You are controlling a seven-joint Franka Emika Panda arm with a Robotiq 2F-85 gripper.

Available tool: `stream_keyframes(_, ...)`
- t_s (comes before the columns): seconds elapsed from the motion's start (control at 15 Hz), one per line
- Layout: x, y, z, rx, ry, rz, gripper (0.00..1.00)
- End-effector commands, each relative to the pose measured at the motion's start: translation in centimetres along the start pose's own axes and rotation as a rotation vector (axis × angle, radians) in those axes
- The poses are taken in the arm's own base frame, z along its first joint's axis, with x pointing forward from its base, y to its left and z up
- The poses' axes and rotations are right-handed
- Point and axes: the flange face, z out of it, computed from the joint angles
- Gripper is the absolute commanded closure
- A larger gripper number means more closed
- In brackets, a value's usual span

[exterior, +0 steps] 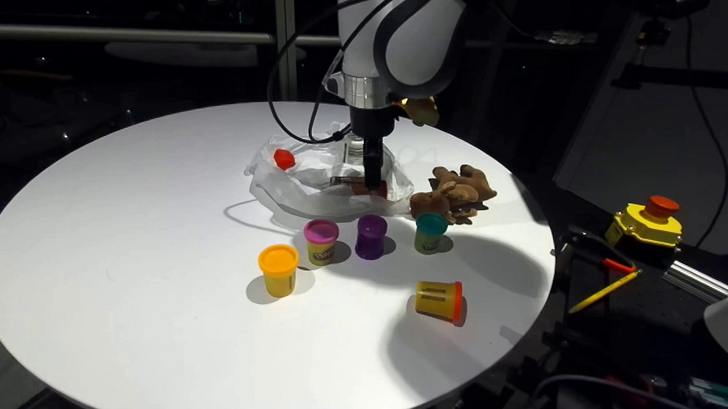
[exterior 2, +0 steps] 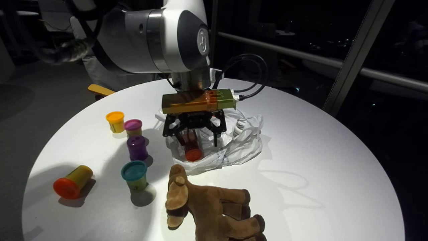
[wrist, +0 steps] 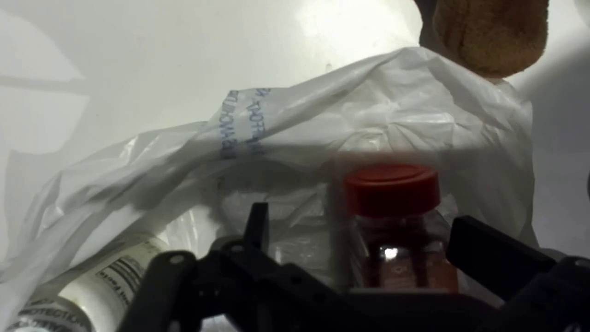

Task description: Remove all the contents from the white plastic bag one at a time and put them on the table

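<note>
Beside the white plastic bag (exterior 2: pixel 230 153): 5 plastic tubs (exterior: pixel 371 238), 1 brown plushie (exterior 2: pixel 207 204). Red-lidded jar (wrist: pixel 400 226), white bottle (wrist: pixel 108 280), red lump (exterior: pixel 284 159) remain inside; gripper (exterior 2: pixel 199 144) spread.

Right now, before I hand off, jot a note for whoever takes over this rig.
Gripper: open, at the white plastic bag; the red-capped bottle shows between its jaws in the wrist view, not gripped.
Done: out on the table are the orange-yellow tub, pink-lidded tub, purple container, teal-lidded tub, tipped tub and brown plush toy.
Left in the bag: red-capped bottle, white labelled bottle, apparently a red object, shape unclear. More may be hidden.
</note>
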Motion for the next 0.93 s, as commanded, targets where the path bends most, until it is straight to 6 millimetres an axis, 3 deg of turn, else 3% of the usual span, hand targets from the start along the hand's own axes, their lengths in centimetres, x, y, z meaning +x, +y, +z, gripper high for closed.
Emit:
stream_keyframes(0.0, 1.0, -0.1, -0.2, 0.04, 0.05, -0.02, 0.0)
stream_keyframes(0.4, 2.1, -1.2, -3.0, 0.008, 0.103, -0.059, 0.0)
stream_keyframes(0.87, 3.0, -1.1, -2.8, -0.004, 0.11, -0.063, 0.0)
